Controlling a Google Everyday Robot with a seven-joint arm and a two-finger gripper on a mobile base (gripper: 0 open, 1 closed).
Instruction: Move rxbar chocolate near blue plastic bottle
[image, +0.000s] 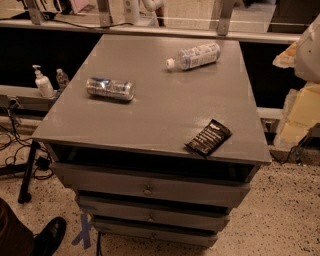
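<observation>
The rxbar chocolate (208, 137) lies flat on the counter (165, 112), well apart from the blue plastic bottle (194, 56) and on the near side of it, right at the counter's front edge with one corner close to the lip. The blue plastic bottle rests on its side, white cap pointing left. That is probably the stable way for a round thing to lie, though it could still roll if nudged. A silver-blue can (110, 89) also lies on its side, to the left of the bottle and somewhat nearer the front, clear of the straight line between bar and bottle. The bar has not been picked up and the whole move remains to be done. I cannot tell how far open the gripper is; it does not have the bar. The arm's pose I likewise cannot tell. A pale rounded shape (309, 47) to the right of the bottle, cut by the frame edge, might be part of the robot, but I cannot say
</observation>
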